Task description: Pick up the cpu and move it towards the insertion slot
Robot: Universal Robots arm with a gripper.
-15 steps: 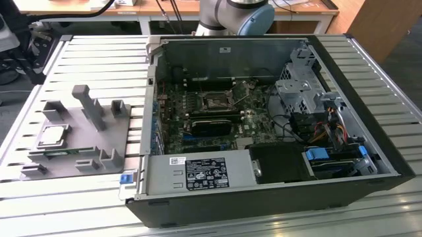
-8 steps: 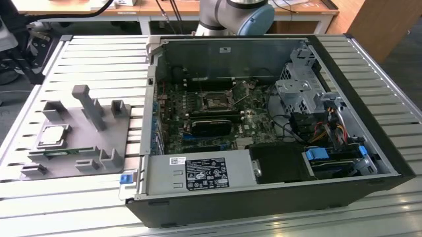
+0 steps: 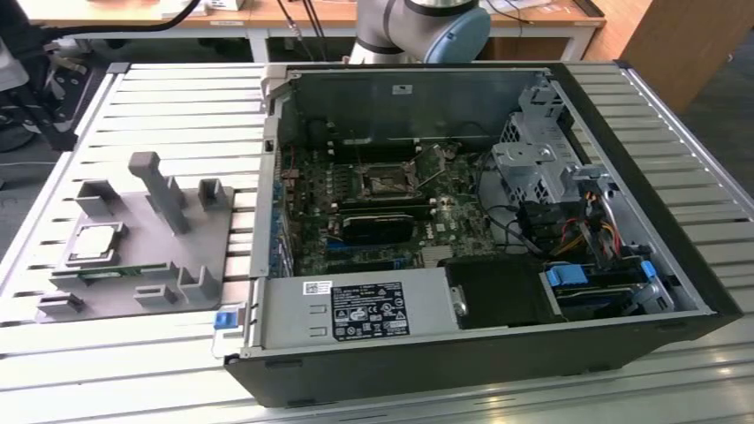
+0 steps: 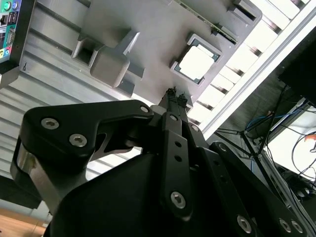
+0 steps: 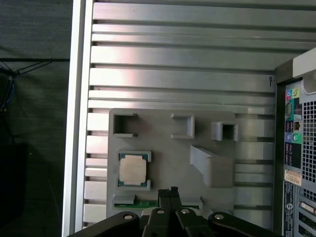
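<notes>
The cpu [image 3: 94, 243] lies flat in a recess of the grey tray [image 3: 177, 258] at the exterior view's left, silvery top up. It shows in both wrist views as a pale square [image 4: 197, 63] [image 5: 133, 170]. My gripper [image 4: 175, 94] [image 5: 170, 191] hangs high above the tray, off to one side of the cpu and well apart from it. Its fingers are pressed together, shut, with nothing between them. The insertion slot [image 3: 386, 184] is a small metal-framed socket with a dark centre on the motherboard inside the open computer case.
The open computer case [image 3: 471, 353] lies on the slatted metal table [image 3: 177, 106], with cables, drives and a power supply [image 3: 353, 311] inside. Upright posts [image 3: 154, 190] stand on the tray beside the cpu. The table's edge [image 5: 79, 98] runs near the tray.
</notes>
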